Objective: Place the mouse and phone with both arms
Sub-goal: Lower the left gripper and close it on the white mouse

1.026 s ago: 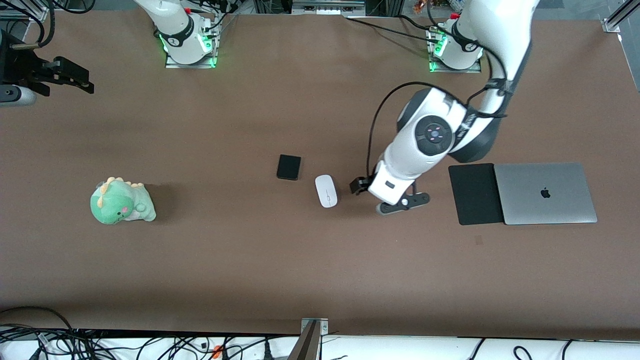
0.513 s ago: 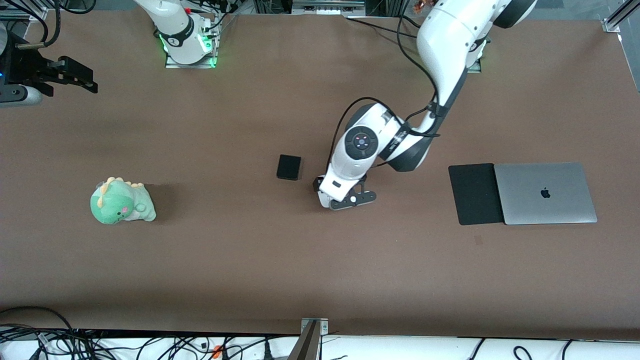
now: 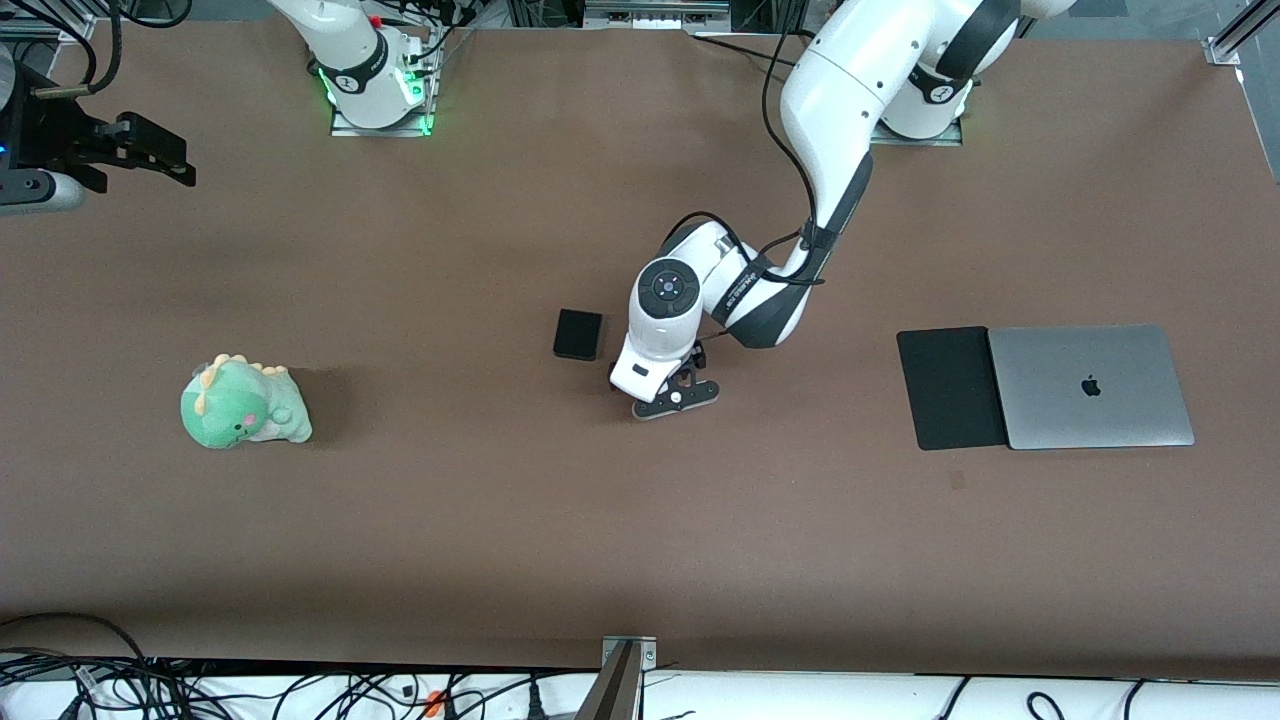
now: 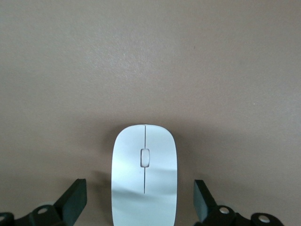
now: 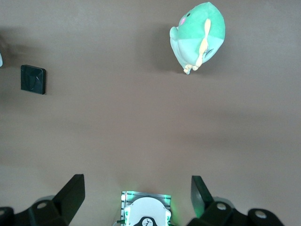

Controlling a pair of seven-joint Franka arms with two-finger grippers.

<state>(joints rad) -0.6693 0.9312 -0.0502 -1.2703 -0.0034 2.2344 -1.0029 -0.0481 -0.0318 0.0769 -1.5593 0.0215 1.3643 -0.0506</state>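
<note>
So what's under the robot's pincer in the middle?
The white mouse lies on the brown table, right under the left pincer, between its open fingers. In the front view the arm covers the mouse completely.

Green plush dinosaur [image 3: 245, 403]; closed laptop [image 3: 1090, 386] apparently overlapping black mat [image 3: 948, 388].

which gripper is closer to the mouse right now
Left. The left gripper hangs open right over the mouse, fingers either side. The right gripper waits open high at the right arm's end.
</note>
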